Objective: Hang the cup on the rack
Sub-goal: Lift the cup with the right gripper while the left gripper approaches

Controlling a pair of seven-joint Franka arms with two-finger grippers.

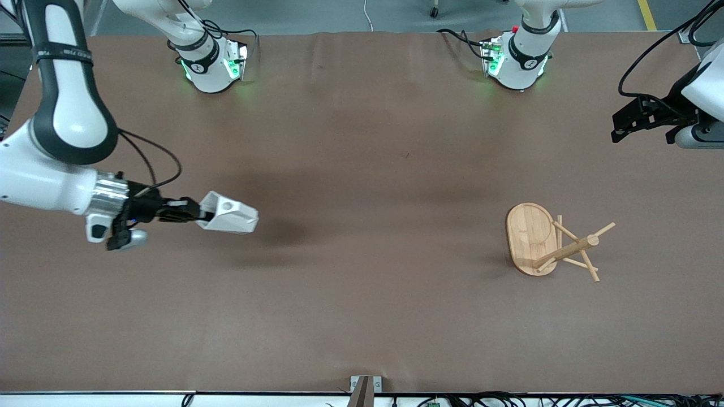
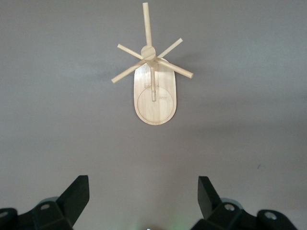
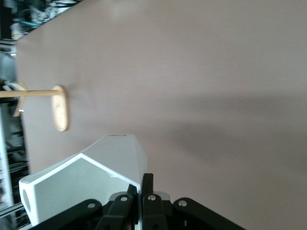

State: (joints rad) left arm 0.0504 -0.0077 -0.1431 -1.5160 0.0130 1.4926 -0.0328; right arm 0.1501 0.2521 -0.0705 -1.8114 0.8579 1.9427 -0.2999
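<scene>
Worktop covered in brown fills the front view, with both arm bases along its top edge. Right gripper hangs above the worktop toward the right arm's end, its fingers pinching the white cup, which is lifted and lying sideways in the air, with a round hole showing in its side. Its shadow falls on the surface beside it. Well apart, toward the left arm's end, the wooden rack stands upright on its flat oval base, with thin pegs angling out from the central post. Left gripper waits in the air over the edge of the worktop at its own end, well apart from the rack.

From the left wrist view, the rack is seen from above, pegs radiating from the post over the oval base. Two dark fingers stand spread wide with nothing between them.

From the right wrist view, the fingers are pressed onto the edge of the cup, whose faceted white walls fill the foreground. Rack stands well apart on the worktop.
</scene>
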